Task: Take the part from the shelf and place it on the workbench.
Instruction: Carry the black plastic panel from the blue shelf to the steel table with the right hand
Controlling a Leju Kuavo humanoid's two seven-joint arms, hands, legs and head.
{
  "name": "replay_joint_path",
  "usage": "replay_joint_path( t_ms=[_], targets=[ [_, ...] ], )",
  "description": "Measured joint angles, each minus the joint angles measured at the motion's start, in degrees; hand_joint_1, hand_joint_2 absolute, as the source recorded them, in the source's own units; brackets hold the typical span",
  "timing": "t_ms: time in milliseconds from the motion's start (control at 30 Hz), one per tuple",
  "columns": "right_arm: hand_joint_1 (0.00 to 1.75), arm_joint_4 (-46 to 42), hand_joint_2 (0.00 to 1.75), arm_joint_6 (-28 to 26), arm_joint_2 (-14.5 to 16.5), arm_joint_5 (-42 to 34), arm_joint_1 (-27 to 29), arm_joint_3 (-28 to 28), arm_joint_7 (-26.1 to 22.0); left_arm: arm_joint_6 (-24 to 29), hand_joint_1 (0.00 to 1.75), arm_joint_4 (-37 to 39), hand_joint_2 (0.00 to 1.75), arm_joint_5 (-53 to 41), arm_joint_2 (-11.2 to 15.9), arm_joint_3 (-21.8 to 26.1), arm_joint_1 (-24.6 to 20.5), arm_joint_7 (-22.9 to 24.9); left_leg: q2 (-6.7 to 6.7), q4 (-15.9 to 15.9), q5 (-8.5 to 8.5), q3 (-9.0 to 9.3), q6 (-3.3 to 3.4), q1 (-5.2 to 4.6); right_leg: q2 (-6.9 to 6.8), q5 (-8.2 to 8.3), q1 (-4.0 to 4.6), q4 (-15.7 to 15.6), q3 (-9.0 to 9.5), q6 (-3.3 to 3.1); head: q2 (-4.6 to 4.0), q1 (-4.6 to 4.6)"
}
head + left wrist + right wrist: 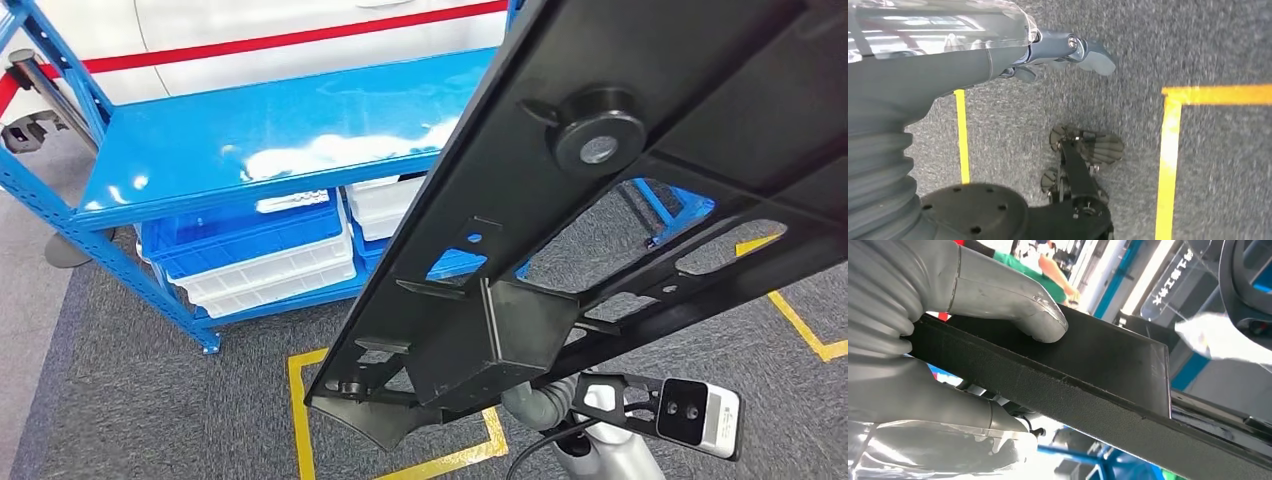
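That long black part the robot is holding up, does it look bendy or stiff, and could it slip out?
The black part looks fairly stiff: it stays straight along its length, with ribs and cut-outs suggesting moulded plastic, so probably light for its size. The right hand grips only one end, thumb pressed on a flat face, so its length may make it lever or twist in the grip.

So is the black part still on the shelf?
No, it is off. The part hangs slanted above the carpet, the right hand grips its edge, and the shelf's top board is bare.
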Motion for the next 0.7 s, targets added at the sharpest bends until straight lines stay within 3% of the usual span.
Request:
replay_joint_path(
  t_ms=[100, 133, 167, 233, 267, 333, 367, 433, 500, 567, 633, 667, 700],
  targets=[
    [1.75, -0.1, 1.75, -1.0, 0.0, 1.5, 0.0, -0.1, 0.0, -0.3, 0.00, 0.0, 1.75, -0.2, 0.1, 0.0, 0.3, 0.0, -2.01, 11.1, -5.74, -4.60, -0.38, 0.13, 1.56, 0.55, 0.21, 0.0, -0.70, -0.50, 0.00, 0.00],
    [1.75, -0.2, 1.75, -1.5, -0.1, 2.3, 0.0, -0.2, 0.0, -0.5, 0.00, 0.0, 1.75, -0.3, 0.2, 0.0, 0.4, 0.1, -2.14, 13.3, -6.26, -5.47, -0.29, 0.12, 2.20, 0.71, 0.34, 0.1, -0.88, -0.52, 0.00, 0.00],
    [1.75, -0.5, 1.75, -2.0, -0.1, 2.9, 0.2, -0.3, 0.0, -0.8, 0.00, 0.0, 1.75, -0.6, 0.2, 0.0, 0.4, 0.2, -2.25, 13.2, -5.66, -5.31, -0.07, 0.09, 2.86, 0.84, 0.46, 0.1, -0.99, -0.51, 0.00, 0.00],
    [1.75, -1.5, 1.75, -2.6, -0.2, 3.9, 0.5, -0.9, 0.0, -1.1, 0.00, 0.0, 1.75, -1.1, 0.5, 0.0, 0.5, 0.5, -3.38, 6.7, -1.95, -1.91, 0.82, -0.04, 4.24, 1.05, 0.68, 0.1, -1.01, -0.40, 0.00, 0.00],
    [1.75, -2.1, 1.75, -2.8, -0.2, 4.3, 0.7, -1.4, 0.0, -1.2, 0.00, 0.0, 1.75, -1.3, 0.7, 0.0, 0.5, 0.8, -4.96, 2.6, -0.38, 0.21, 1.46, -0.04, 4.84, 1.19, 0.75, 0.1, -1.05, -0.25, 0.00, 0.01],
    [1.75, -3.2, 1.75, -2.7, -0.3, 5.3, 1.3, -2.5, 0.0, -1.0, 0.00, 0.0, 1.75, -1.7, 1.2, -0.1, 0.6, 1.4, -7.44, -2.7, 1.09, 2.78, 2.37, -0.18, 6.11, 1.54, 0.44, 0.1, -1.37, 0.29, 0.00, 0.01],
    [1.75, -3.7, 1.75, -2.5, -0.3, 5.9, 1.8, -3.0, 0.0, -0.9, 0.00, 0.0, 1.75, -1.8, 1.4, -0.1, 0.7, 1.7, -7.77, -3.3, 0.96, 3.01, 2.54, -0.28, 6.72, 1.77, 0.21, 0.0, -1.59, 0.68, 0.00, 0.01],
    [1.75, -5.1, 1.75, -2.2, -0.4, 7.1, 3.0, -4.2, 0.0, -0.7, 0.00, 0.0, 1.75, -2.1, 1.7, -0.1, 0.6, 2.0, -6.48, -4.2, 1.50, 3.30, 2.59, -0.32, 7.37, 2.10, 0.02, -0.1, -1.90, 1.40, 0.00, 0.01],
    [1.75, -6.8, 1.75, -2.2, -0.4, 8.1, 3.8, -5.2, 0.0, -0.5, 0.00, 0.0, 1.75, -2.7, 1.9, -0.2, 0.6, 2.2, -4.88, -5.6, 2.33, 3.71, 2.85, -0.04, 4.85, 0.51, 0.34, 1.9, -2.99, 1.80, 0.00, 0.02],
    [1.75, -8.0, 1.75, -2.2, -0.4, 8.7, 4.4, -5.9, -0.1, -0.4, 0.00, 0.0, 1.75, -3.2, 2.0, -0.4, 0.8, 2.4, -3.12, -6.2, 2.70, 3.74, 3.09, -0.02, 1.71, -3.31, 0.37, 8.3, -5.93, 2.15, 0.00, 0.03],
    [1.75, -8.6, 1.75, -2.2, -0.4, 8.9, 5.1, -6.3, 0.0, -0.4, 0.00, 0.0, 1.75, -3.2, 2.1, -0.4, 0.9, 2.5, -1.30, -6.0, 2.71, 3.47, 3.09, -0.09, 0.94, -5.72, 0.02, 14.2, -8.55, 2.69, 0.00, 0.03],
    [1.75, -8.9, 1.75, -2.2, -0.4, 9.0, 5.6, -6.4, 0.0, -0.4, 0.00, 0.0, 1.75, -3.3, 2.1, -0.4, 0.9, 2.5, -0.49, -5.9, 2.67, 3.34, 3.03, -0.09, 0.77, -5.43, -0.17, 14.6, -8.54, 2.94, 0.00, 0.03],
    [1.75, -9.4, 1.75, -2.3, -0.4, 9.2, 6.1, -6.5, 0.0, -0.4, 0.00, 0.0, 1.75, -3.3, 2.1, -0.5, 0.8, 2.3, 0.28, -5.6, 2.57, 3.22, 2.91, -0.07, 0.39, -4.19, -0.34, 12.7, -7.26, 3.14, 0.00, 0.02]
  ],
)
